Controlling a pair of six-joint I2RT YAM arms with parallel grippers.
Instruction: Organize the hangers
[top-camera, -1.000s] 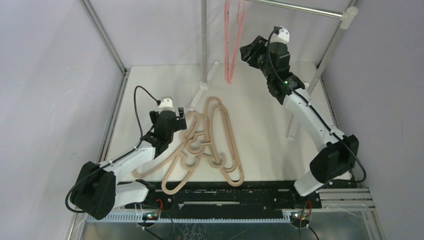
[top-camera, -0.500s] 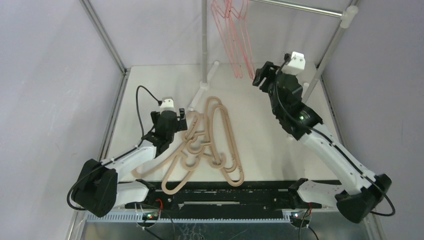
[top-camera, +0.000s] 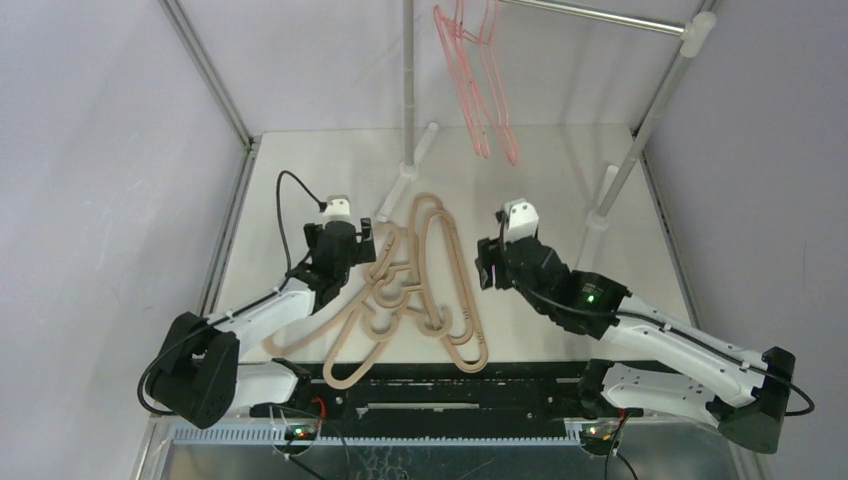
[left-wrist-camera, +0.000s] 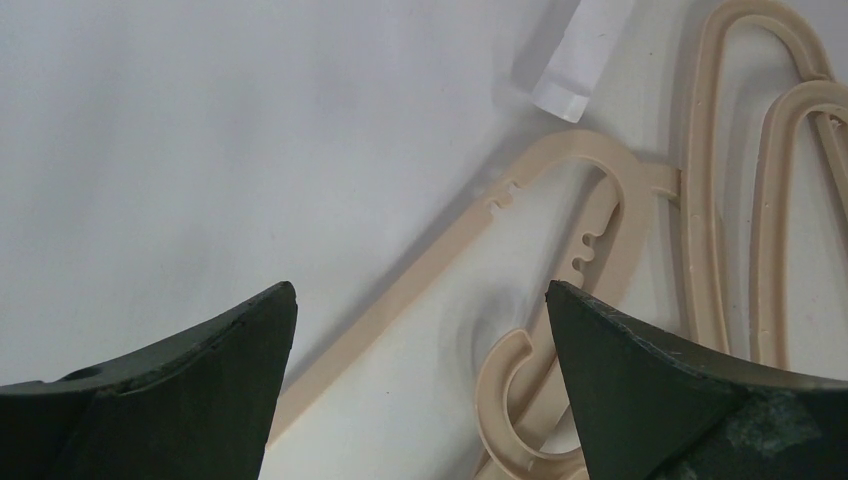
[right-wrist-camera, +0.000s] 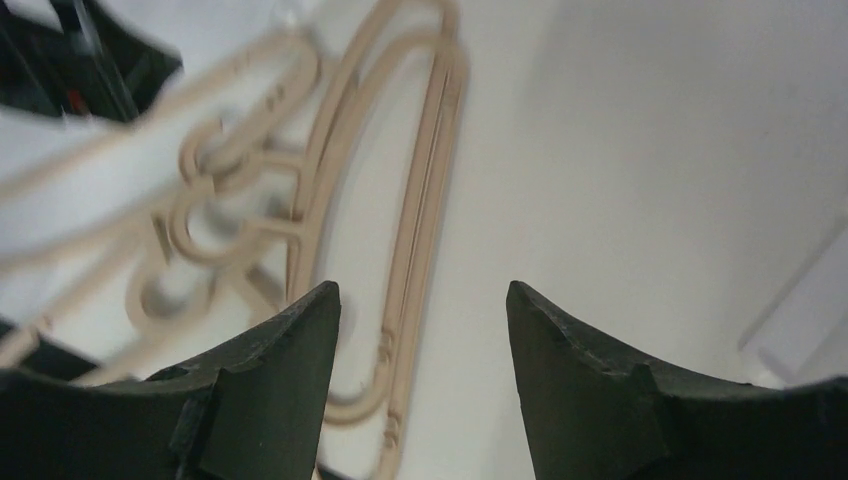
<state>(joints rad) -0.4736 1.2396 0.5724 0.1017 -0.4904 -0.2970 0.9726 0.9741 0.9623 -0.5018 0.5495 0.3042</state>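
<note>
You see a tangled pile of beige hangers lying flat on the table. Right of the pile there is a strip of bare table, where your right gripper hangs with its fingers spread. At the pile's left edge your left gripper blocks the way, fingers wide above one hanger arm. Behind the pile an upright rack pole rises, its foot near the hanger tips. Behind and right of the pile, pink hangers dangle from the rail. A slanted pole stands farther right.
</note>
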